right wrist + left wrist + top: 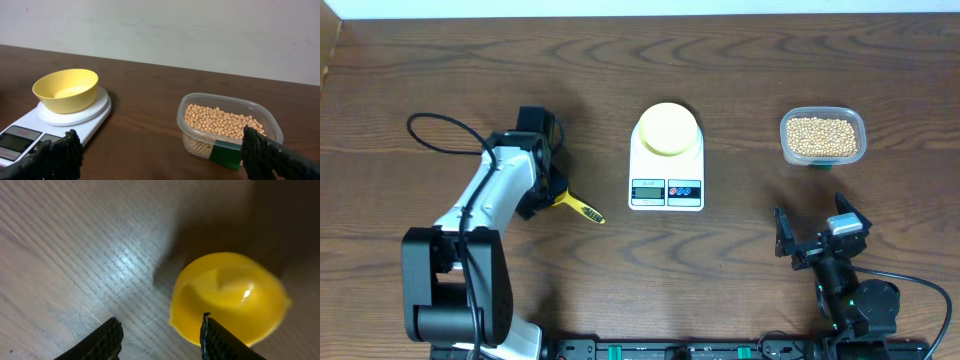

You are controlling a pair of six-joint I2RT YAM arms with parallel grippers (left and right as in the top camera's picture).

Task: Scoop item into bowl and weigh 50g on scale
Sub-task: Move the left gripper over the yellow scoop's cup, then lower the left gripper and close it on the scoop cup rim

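Observation:
The pale yellow bowl (667, 128) (66, 89) sits empty on the round platform of the white scale (666, 190) (20, 135). The beige beans (822, 135) (220, 120) fill a clear tub at the back right. A yellow scoop (582, 207) lies on the table left of the scale, its handle pointing out from under my left gripper (555, 190). In the left wrist view the scoop's cup (230, 297) lies just beyond the right finger. The left gripper (160, 322) shows bare wood between its parted jaws. My right gripper (815, 225) (160, 135) is wide open and empty, in front of the tub.
The clear plastic tub (823, 112) (200, 145) carries a green label on its near wall. A black cable (430, 130) loops in the air beside the left arm. A pale wall stands behind the table's far edge.

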